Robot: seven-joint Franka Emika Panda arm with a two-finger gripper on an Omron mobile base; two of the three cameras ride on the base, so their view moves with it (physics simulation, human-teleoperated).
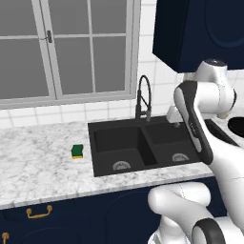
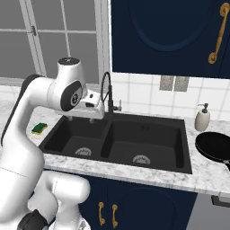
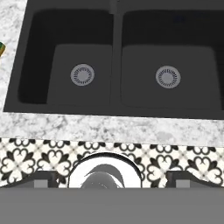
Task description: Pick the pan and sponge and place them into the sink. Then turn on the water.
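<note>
The black double-basin sink (image 1: 102, 143) (image 2: 148, 130) (image 3: 116, 52) is set in the marble counter, with nothing lying in either basin. The green-and-yellow sponge (image 1: 77, 151) (image 2: 39, 128) lies on the counter left of the sink; a sliver of the sponge (image 3: 1, 49) shows in the hand view. The black pan (image 2: 214, 147) (image 1: 236, 125) rests on the counter right of the sink. My gripper (image 2: 81, 119) (image 1: 174, 121) (image 3: 112, 180) hovers above the sink, open, holding nothing. No water is in view at the black arched faucet (image 1: 143, 97) (image 2: 107, 92).
A beige soap dispenser (image 2: 202, 118) stands behind the pan by the tiled wall. A window is behind the sink and dark blue cabinets hang above at the right. The counter's front edge (image 3: 109, 127) runs just below the sink.
</note>
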